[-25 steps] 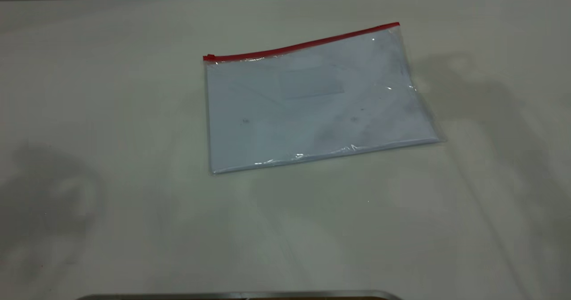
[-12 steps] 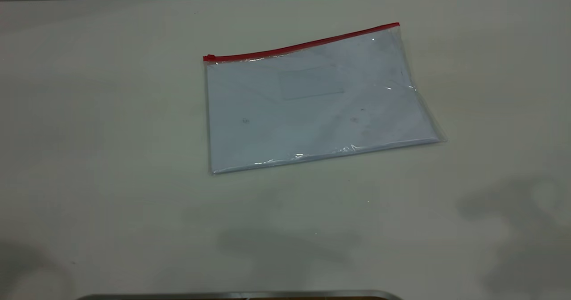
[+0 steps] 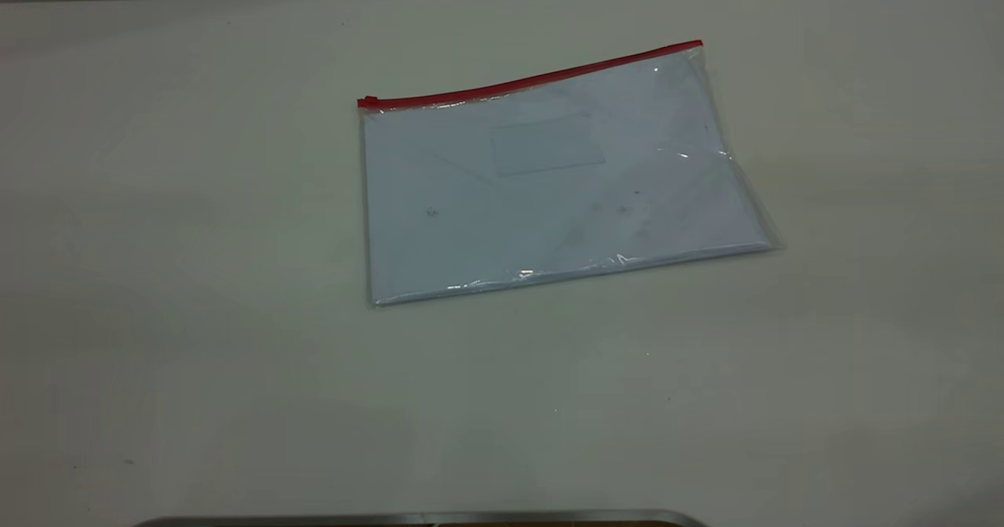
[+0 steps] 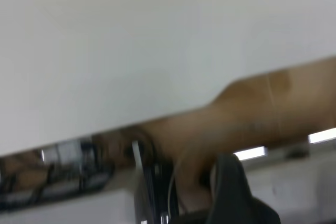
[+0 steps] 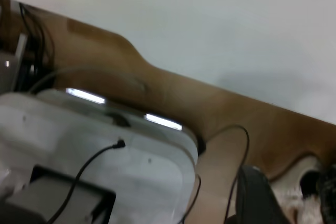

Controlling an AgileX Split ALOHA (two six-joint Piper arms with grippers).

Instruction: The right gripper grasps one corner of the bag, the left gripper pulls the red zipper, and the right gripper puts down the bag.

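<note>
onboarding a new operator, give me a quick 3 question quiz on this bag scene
1. True or false: in the exterior view the bag lies flat on the table with no gripper touching it.
2. Multiple choice: the red zipper runs along which edge of the bag in the exterior view? A) the far edge B) the near edge C) the left short edge
3. Fill in: the small red slider tab sits at the ______ end of the zipper in the exterior view.

Key:
1. True; neither arm appears in that view.
2. A
3. left
</note>
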